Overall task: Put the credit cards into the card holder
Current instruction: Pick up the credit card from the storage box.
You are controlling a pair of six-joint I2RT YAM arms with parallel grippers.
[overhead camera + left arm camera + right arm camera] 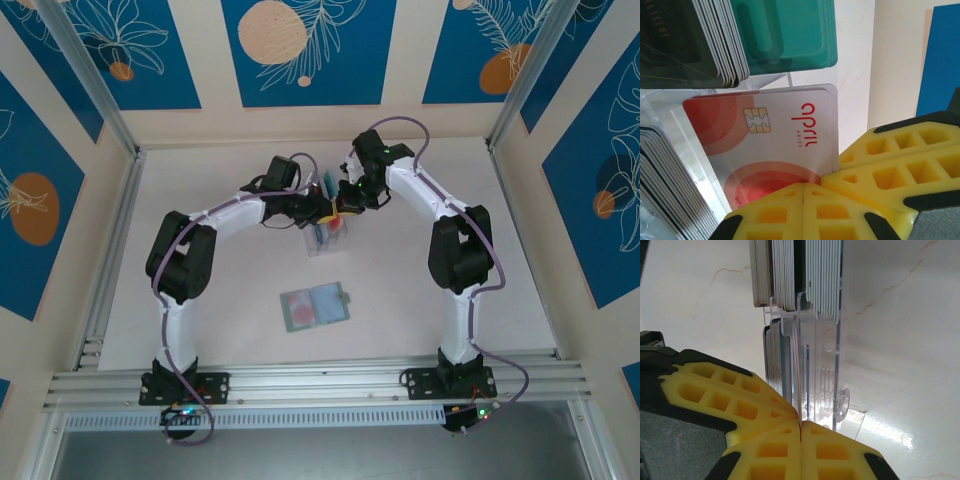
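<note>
Right claw [801, 427] is clamped on the lower corner of a white-and-red plastic chip card [770, 135], which stands upright against the clear plastic rack [825, 370]. Left claw [804, 197] is closed, fingertips butted against the right one's, just beside the card's bottom edge. Teal card stack [785, 35] sits in the rack. Sage-green folding card holder [315, 307] lies open on the tabletop [400, 325], well apart, nearer the arm bases.

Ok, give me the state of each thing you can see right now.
Card holder: lying open, flat.
Red and white card: upright at the rack, pinched at its edge.
Clear rack: standing, loaded with cards.
Left end effector: shut, holding nothing.
Right end effector: shut on the red and white card.
</note>
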